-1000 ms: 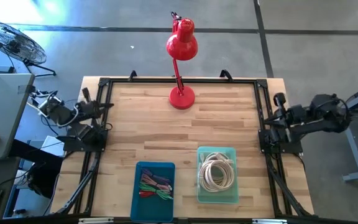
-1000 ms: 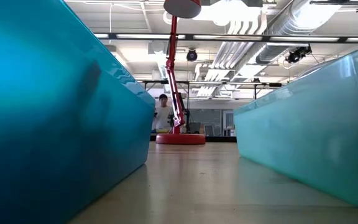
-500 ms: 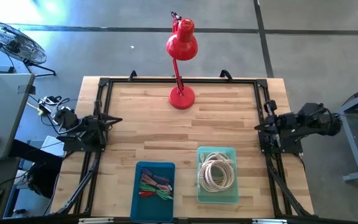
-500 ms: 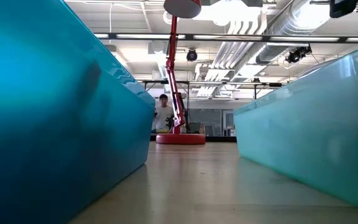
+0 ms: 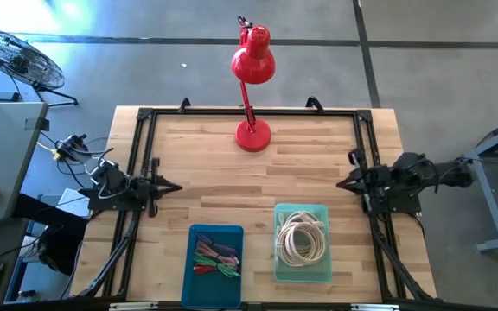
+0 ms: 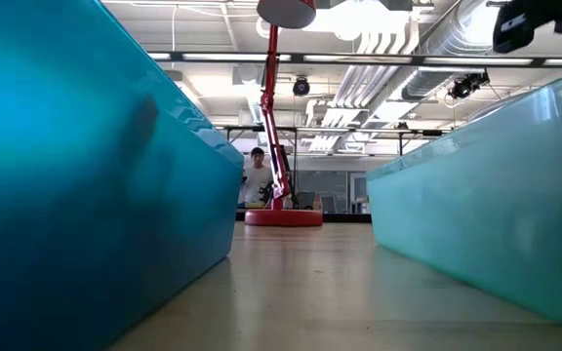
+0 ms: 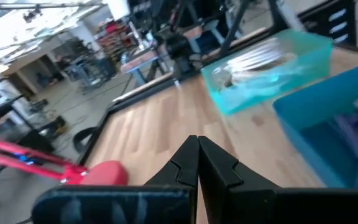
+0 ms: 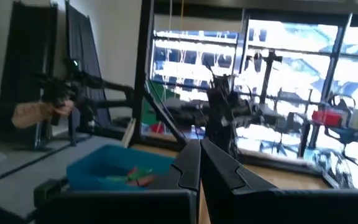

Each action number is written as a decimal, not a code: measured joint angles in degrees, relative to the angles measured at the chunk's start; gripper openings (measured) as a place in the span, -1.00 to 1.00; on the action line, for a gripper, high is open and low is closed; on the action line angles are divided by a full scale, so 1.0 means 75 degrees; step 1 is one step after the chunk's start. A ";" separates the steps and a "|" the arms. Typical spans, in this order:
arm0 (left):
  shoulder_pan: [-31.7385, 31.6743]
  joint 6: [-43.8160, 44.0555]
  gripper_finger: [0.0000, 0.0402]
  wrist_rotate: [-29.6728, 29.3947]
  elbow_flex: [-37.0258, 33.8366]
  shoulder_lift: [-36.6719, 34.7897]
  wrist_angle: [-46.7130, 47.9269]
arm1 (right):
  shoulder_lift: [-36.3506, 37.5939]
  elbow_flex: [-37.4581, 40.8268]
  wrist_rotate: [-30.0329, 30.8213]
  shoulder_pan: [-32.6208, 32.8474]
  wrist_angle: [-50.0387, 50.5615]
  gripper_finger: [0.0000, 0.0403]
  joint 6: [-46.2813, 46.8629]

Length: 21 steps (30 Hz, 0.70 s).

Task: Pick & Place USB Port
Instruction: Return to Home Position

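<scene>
- The high view places the left tool above the left side of the wooden counter and the right tool above its right side. Both point inward, well apart from the bins.
- The wrist views show each tool's fingers pressed together, pinching nothing.
- From above, the coiled white USB cable lies inside the pale green plastic bin. Coloured cables lie in the blue plastic bin beside it.
- The low view shows bin walls but not contents, plus the red desk lamp and a distant person.

Robotics lab or workshop, exposed ceiling ducts, concrete floor, floor fan, framed wooden workbench
</scene>
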<state>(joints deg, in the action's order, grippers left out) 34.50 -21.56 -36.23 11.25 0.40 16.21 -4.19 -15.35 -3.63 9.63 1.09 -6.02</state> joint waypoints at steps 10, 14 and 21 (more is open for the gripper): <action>0.0000 0.0314 -1.00 0.0609 -0.0699 0.0000 -0.0500 | -0.0343 0.1447 0.0232 -0.0129 -0.1616 -1.00 0.0009; 0.0000 0.0343 -1.00 0.0988 -0.0762 -0.0003 -0.0560 | -0.0344 0.1705 0.0047 -0.0412 -0.1615 -1.00 0.0312; 0.0000 0.0112 -1.00 0.1169 -0.0782 -0.0003 -0.0515 | -0.0344 0.1972 -0.0200 -0.0809 -0.1646 -1.00 0.0431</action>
<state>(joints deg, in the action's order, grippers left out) 34.50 -20.72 -27.46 5.39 0.38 12.35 -6.76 -0.56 -5.13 3.56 -11.26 -2.79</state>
